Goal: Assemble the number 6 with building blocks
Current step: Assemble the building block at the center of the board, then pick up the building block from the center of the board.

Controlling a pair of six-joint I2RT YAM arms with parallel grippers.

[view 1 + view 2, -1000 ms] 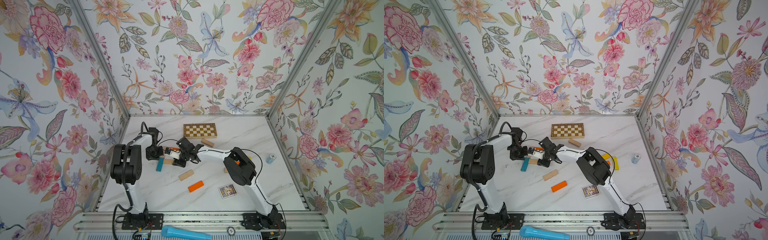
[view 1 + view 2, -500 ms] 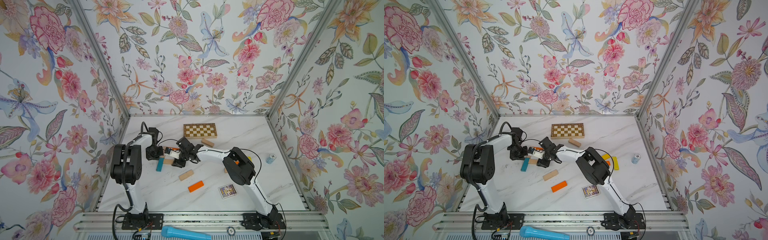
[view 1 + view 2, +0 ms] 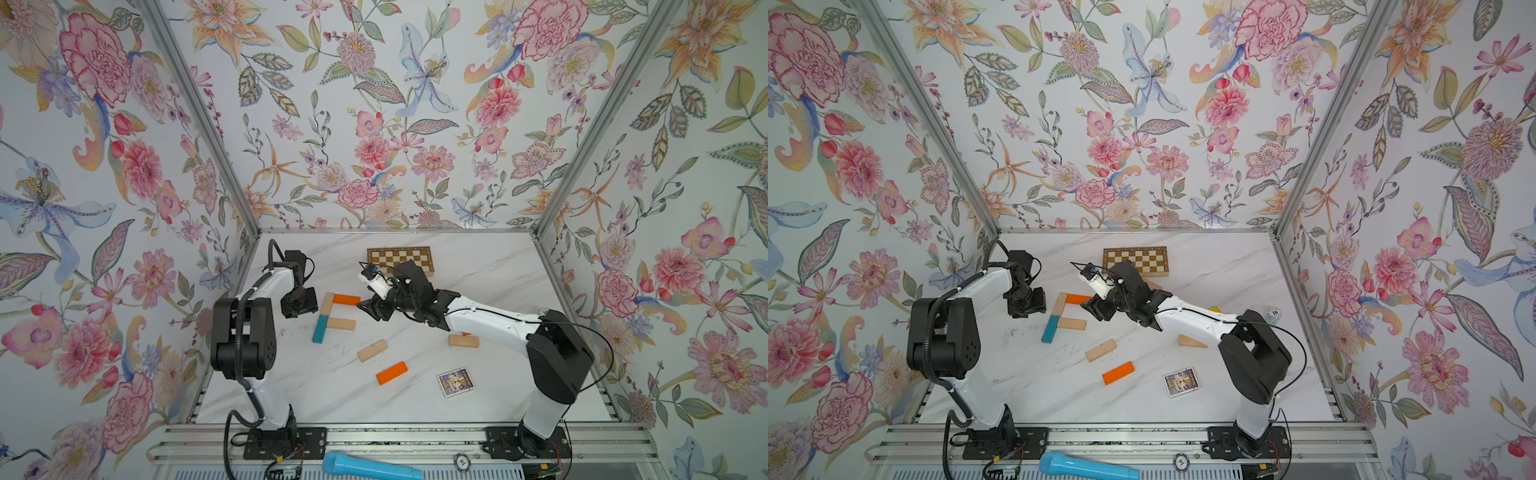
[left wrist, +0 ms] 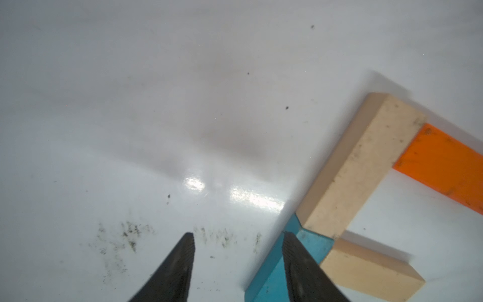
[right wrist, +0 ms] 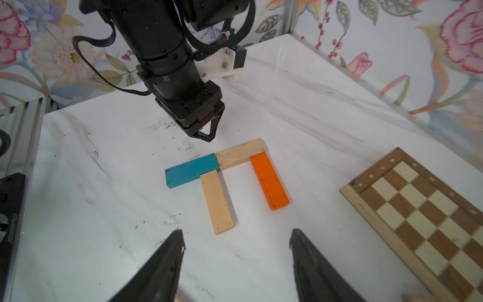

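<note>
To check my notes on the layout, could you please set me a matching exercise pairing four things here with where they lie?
Things:
1. teal block
2. checkered board
3. blue microphone
4. card box

Places:
A. on the front rail, off the table
B. toward the table's far side
C. end to end with a pale block
D. on the table near the loose orange block

Pairs: 1-C; 2-B; 3-A; 4-D
</note>
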